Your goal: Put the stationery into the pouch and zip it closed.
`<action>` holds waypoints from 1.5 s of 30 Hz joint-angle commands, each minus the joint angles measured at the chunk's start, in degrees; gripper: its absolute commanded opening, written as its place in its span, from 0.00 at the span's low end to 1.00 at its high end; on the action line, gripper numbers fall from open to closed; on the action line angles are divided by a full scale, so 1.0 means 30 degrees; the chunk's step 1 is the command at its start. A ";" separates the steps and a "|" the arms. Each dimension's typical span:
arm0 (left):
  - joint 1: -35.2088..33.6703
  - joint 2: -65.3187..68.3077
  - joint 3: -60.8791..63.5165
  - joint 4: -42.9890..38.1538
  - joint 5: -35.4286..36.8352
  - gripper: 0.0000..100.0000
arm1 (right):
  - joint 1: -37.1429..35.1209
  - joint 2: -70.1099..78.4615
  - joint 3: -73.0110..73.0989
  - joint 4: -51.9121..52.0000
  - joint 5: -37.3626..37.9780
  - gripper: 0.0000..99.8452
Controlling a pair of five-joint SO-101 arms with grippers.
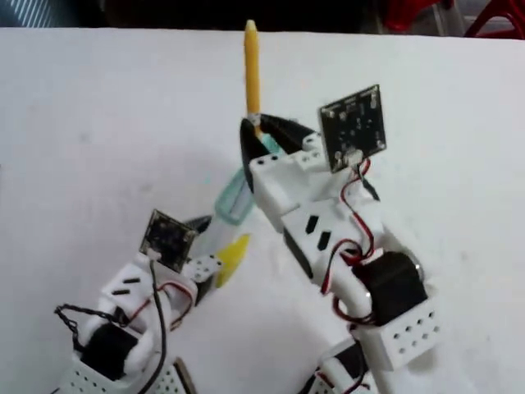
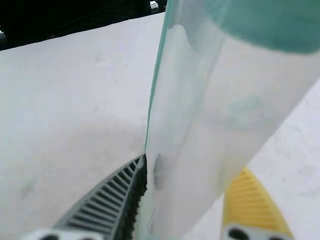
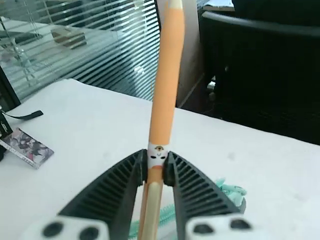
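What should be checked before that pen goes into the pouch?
1. Is the pen clamped in the right gripper? ok.
2. Is the pouch pinched by the left gripper? ok.
3. Is the pouch's mouth open? cannot tell.
4. Is the pen's lower end lined up with the mouth? cannot tell, it is hidden under the gripper.
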 commanded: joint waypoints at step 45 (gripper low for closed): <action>-0.0220 -0.0015 -0.1055 -0.0147 0.0205 0.25 | -0.2535 -0.1011 0.5158 -0.1421 0.3575 0.20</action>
